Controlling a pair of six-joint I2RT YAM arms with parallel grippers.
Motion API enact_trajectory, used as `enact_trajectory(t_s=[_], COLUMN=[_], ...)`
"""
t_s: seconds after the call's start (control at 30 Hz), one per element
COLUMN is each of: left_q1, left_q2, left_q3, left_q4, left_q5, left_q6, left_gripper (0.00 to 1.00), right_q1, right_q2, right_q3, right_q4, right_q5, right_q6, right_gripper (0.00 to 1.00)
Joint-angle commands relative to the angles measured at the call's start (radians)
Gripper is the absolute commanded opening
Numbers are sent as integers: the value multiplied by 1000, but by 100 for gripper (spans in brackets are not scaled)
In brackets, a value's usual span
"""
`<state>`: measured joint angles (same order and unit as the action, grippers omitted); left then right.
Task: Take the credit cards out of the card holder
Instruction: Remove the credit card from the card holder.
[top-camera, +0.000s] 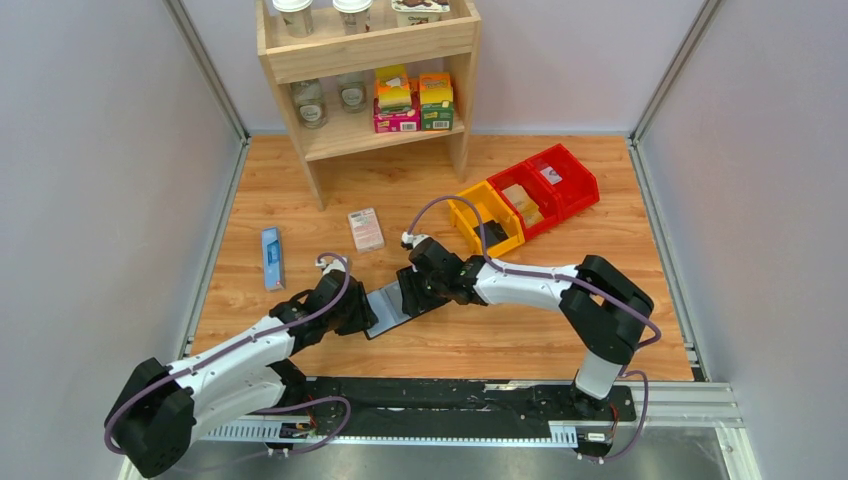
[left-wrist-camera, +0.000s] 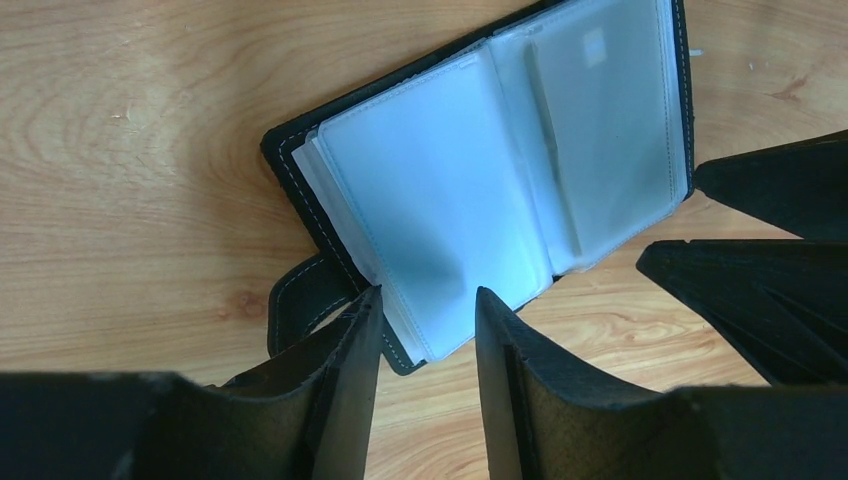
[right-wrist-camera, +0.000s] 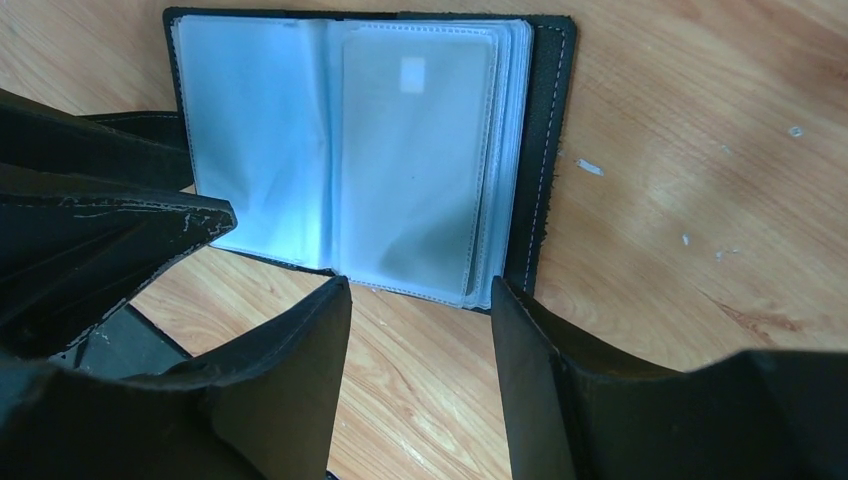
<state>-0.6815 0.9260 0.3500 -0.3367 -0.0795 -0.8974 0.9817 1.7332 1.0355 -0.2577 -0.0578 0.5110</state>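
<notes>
— Left wrist view, nearest first: what do the jaws show?
— The left gripper (left-wrist-camera: 428, 295) has its jaws moderately apart and holds nothing. The corner of the clear pages sits just past its fingertips (left-wrist-camera: 360, 330).
— And the other arm?
— The right gripper (right-wrist-camera: 420, 285) is also parted and empty, with the card holder's (left-wrist-camera: 450, 190) near edge just beyond it. The holder lies open and flat on the wooden table (left-wrist-camera: 120, 200), between the two grippers.
— So how far along is the job?
— I'd say early. Opening the holder is done. Of the credit cards (right-wrist-camera: 415, 180), one greyish rectangle with a small pale square shows through a pocket, so it is still sleeved. I can't make out any card lying loose, or how many are tucked in the pages behind.
— What is it made of?
— A black cover, grainy like leather, with pale stitching along the rim and a snap tab (left-wrist-camera: 300, 300) sticking out at one side. The pockets are frosted blue-grey plastic, soft and slightly wavy, stacked like pages. I'd expect them to be slippery and to flex under a pinch.
— And farther off?
— A pink-and-white box (top-camera: 366, 229) and a narrow blue box (top-camera: 271, 257), both well clear of the holder. Beyond those are a yellow bin (top-camera: 487, 215) beside red bins (top-camera: 545, 185), all hard plastic, and a pale wooden shelf (top-camera: 365, 60) with jars and cartons at the back.
</notes>
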Motion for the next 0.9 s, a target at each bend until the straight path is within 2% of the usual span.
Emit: enact_trajectory(t_s=[0.0,0.53,0.87], left_q1=[-6,-6,-6], left_q2=[8,10,16], left_q3=[-20,-46,-49], left_q4=[39,100,126], left_q5=[18,61,73], left_q6=[-15,-38,-47], left_gripper=[47,42,41], right_q1=[11,12,15], right_q2=[11,16,6], right_q3=[40,49,55], right_q4=[51,58,78], right_q5=[-16,-65,-97], right_q6=[3,3,1], right_gripper=[56,55,59])
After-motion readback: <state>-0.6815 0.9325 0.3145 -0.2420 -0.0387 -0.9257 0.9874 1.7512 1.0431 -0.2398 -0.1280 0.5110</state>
